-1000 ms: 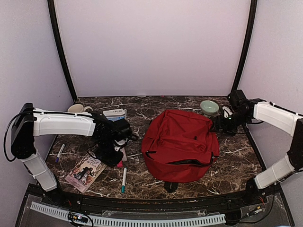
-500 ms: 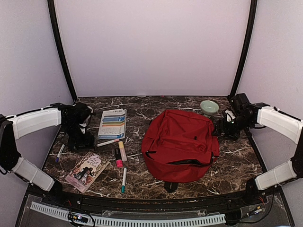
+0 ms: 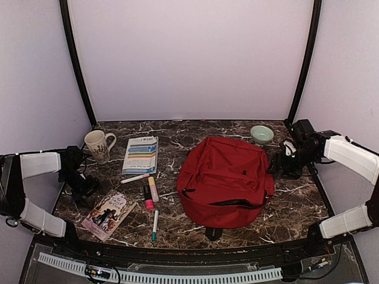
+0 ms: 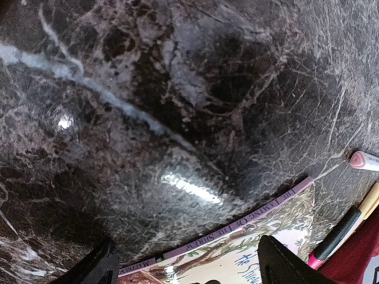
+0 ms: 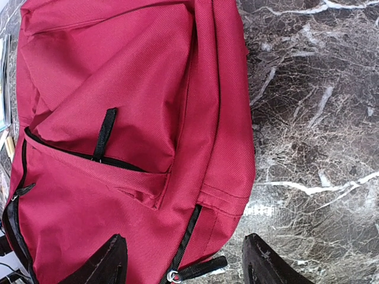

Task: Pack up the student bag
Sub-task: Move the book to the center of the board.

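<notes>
Two pairs of fingers stand apart and hold nothing. The left gripper point(image 4: 189, 269) hangs over the dark marble table point(image 4: 177, 118), just beside a book point(image 4: 254, 248). The right gripper point(image 5: 183, 263) is above the right edge of the red bag point(image 5: 106, 89), which lies flat near the middle of the table.

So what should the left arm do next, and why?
Probably lower the open left gripper onto the book: it lies flat close by the gripper, outside the student bag, and the jaws hold nothing.
</notes>
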You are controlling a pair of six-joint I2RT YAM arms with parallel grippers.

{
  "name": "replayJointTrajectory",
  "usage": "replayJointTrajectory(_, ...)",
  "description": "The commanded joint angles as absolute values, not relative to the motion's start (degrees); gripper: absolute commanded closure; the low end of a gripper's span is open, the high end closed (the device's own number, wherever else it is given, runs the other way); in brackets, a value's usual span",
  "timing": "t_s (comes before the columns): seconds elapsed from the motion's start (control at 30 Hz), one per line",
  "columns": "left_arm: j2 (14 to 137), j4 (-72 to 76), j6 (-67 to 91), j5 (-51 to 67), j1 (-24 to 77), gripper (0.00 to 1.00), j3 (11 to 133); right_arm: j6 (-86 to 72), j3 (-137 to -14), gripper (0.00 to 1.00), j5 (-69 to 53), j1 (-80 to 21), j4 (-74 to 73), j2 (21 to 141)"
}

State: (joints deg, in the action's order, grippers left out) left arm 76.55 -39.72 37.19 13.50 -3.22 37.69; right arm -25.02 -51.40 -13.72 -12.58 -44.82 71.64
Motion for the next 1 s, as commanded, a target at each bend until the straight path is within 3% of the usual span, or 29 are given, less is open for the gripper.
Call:
replayJointTrajectory(0.0,78.65,-33.59,38.29,18.70,-5.56,0.17,34.58,-23.04,-53.49,0.32,-13.87,-12.30,-46.13,70.72)
replayJointTrajectory(0.47,70.67,-34.44,47.26,25.67,-4.14,0.23,25.88,-26.82,-51.91,0.32,-25.34,-15.10,-31.91,65.75)
replayJointTrajectory(0.7,66.95,-38.46,52.02,23.89,4.47,0.24,25.35,-36.45,-47.92,0.31,-20.92,-30.41,-13.20,67.43)
replayJointTrajectory(0.97,62.27,-45.76,51.59,22.13,8.12,0.25,25.62,-40.45,-55.30,0.31,-15.13,-47.58,-2.75,82.21)
